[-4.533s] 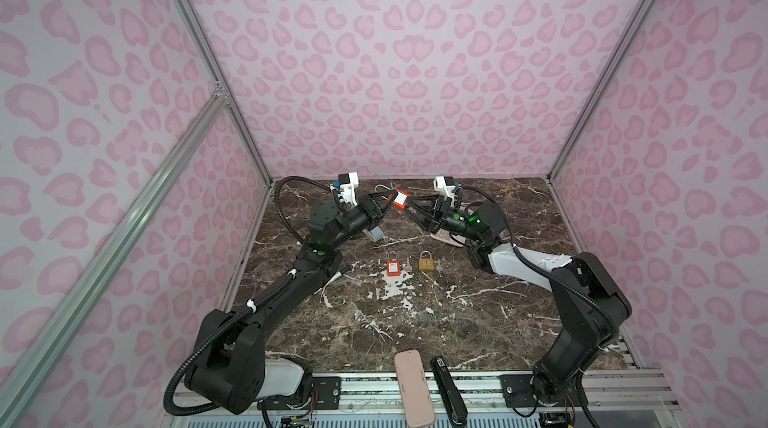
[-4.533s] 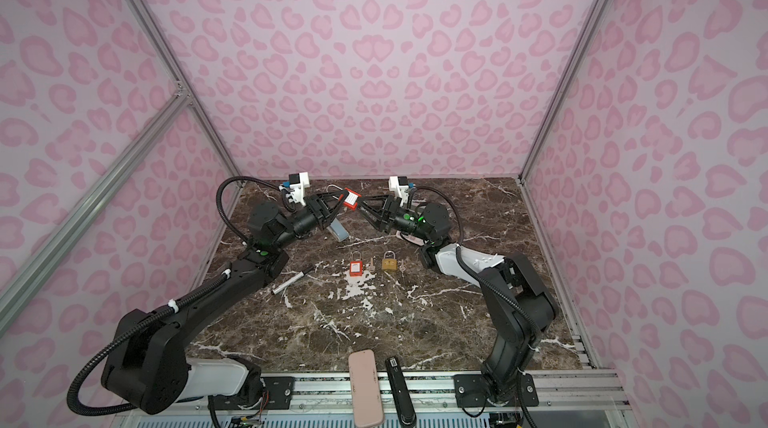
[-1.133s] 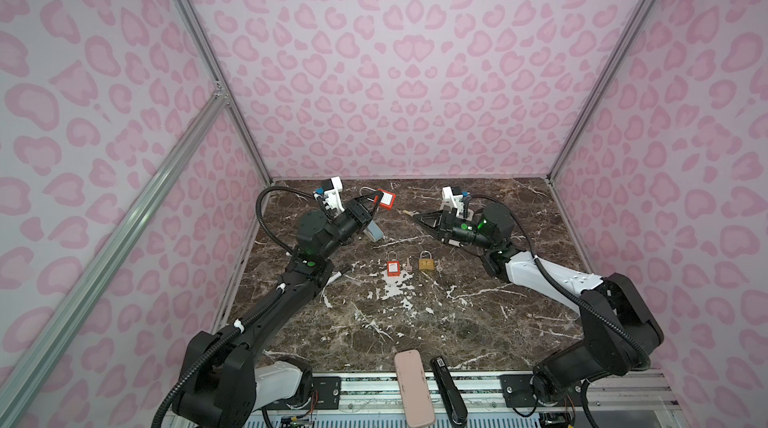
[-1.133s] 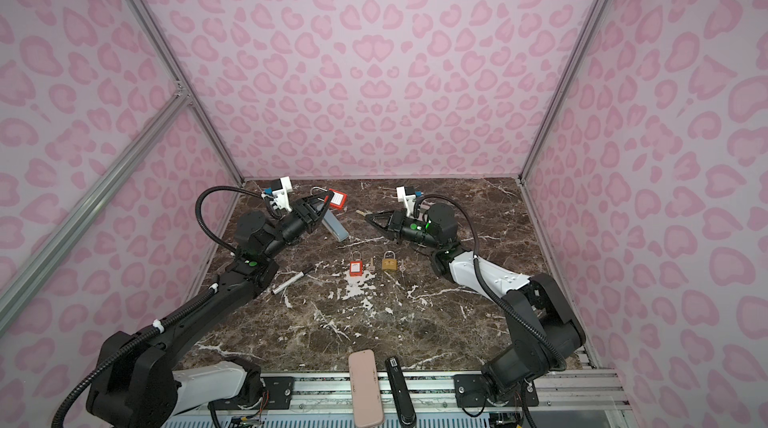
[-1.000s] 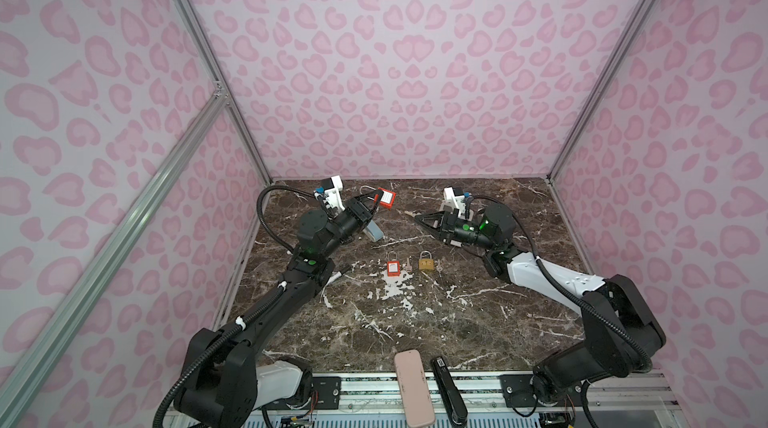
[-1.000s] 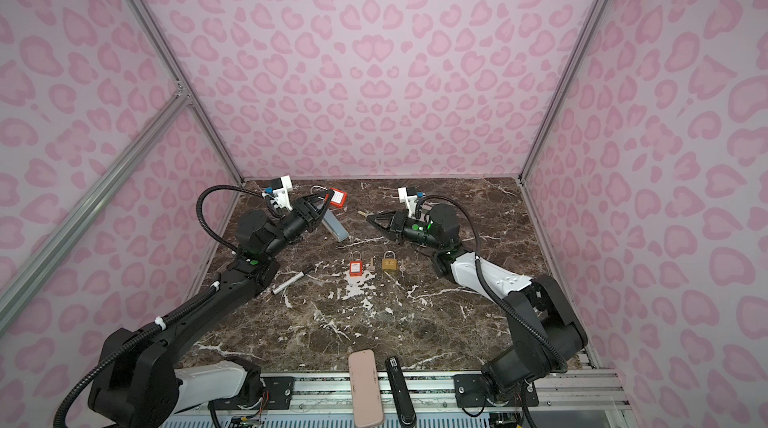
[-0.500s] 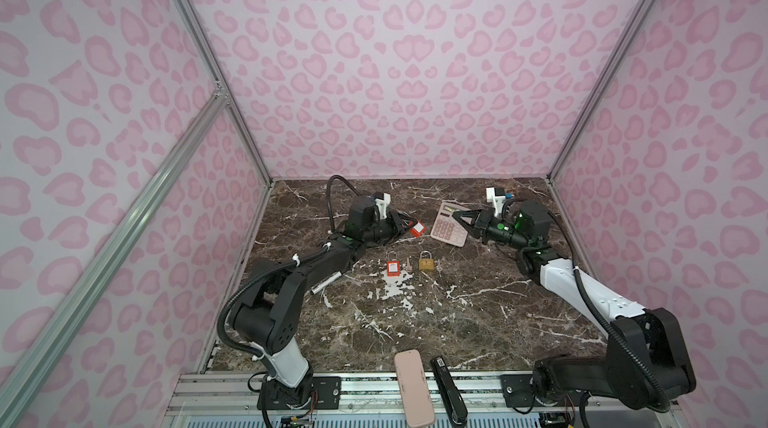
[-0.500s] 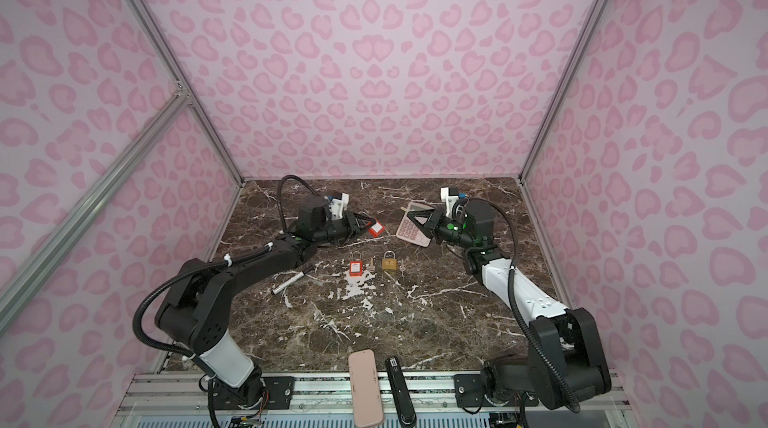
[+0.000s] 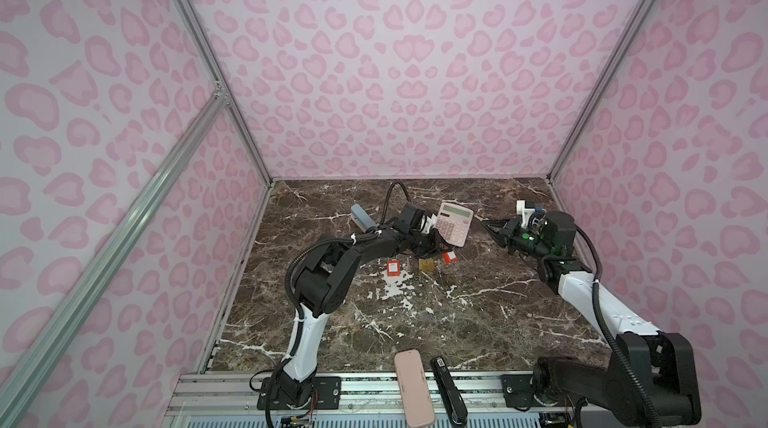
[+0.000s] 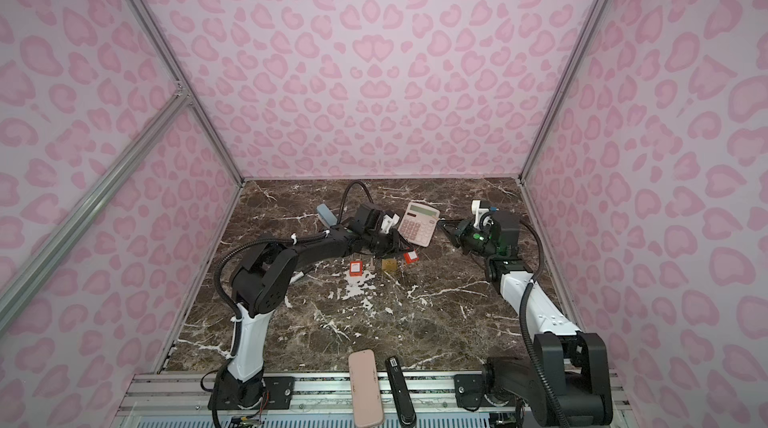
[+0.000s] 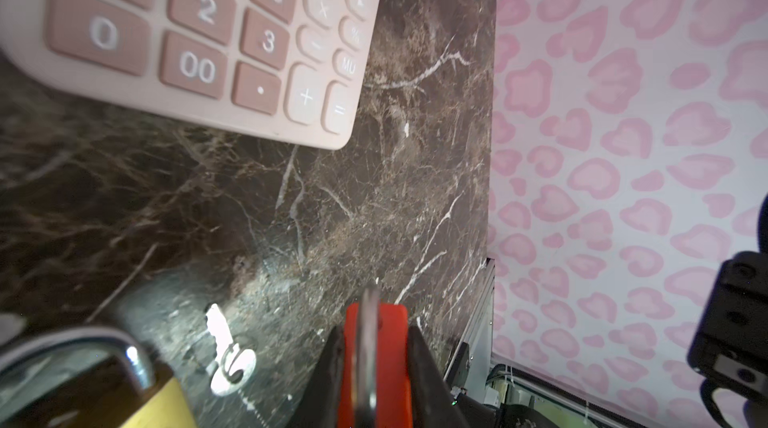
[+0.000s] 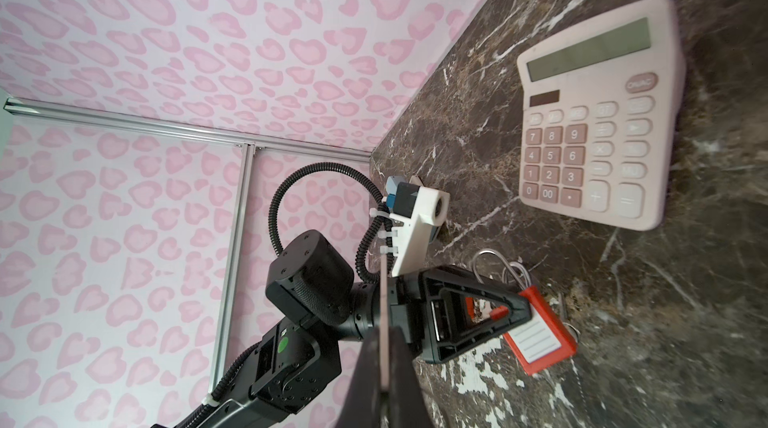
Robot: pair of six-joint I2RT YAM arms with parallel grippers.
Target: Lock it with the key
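Jaws, left gripper (image 9: 441, 250): clamped on a red padlock (image 9: 449, 257), low over the tabletop at frame centre in both top views. It is just beside a brass padlock (image 9: 427, 265), and a second red padlock (image 9: 392, 268) lies further left. Jaws, right gripper (image 9: 486, 225): clenched, at centre right, well apart from the held lock. A pink calculator (image 9: 455, 224) sits between the two arms.

Left wrist view: red body pinched at bottom centre, shackle edge-on. The brass padlock is at lower left, a loose silver key (image 11: 228, 347) lies on the marble between them, and the calculator is at upper left.

Right wrist view: clenched jaws at bottom centre nip a thin metal strip (image 12: 383, 301), edge-on, judged to be the working key. The red padlock is at lower right.

Step, judged: lock and key both in hand but parted, the key already drawn out and the lock being set down. The next move calls for lowering the red padlock to the tabletop and opening the left gripper to release it.

Surface: dark brown marble tabletop (image 10: 415, 322), white veins, flaked white patches.

Room: pink spotted walls (image 10: 374, 72), aluminium framing (image 10: 124, 159)
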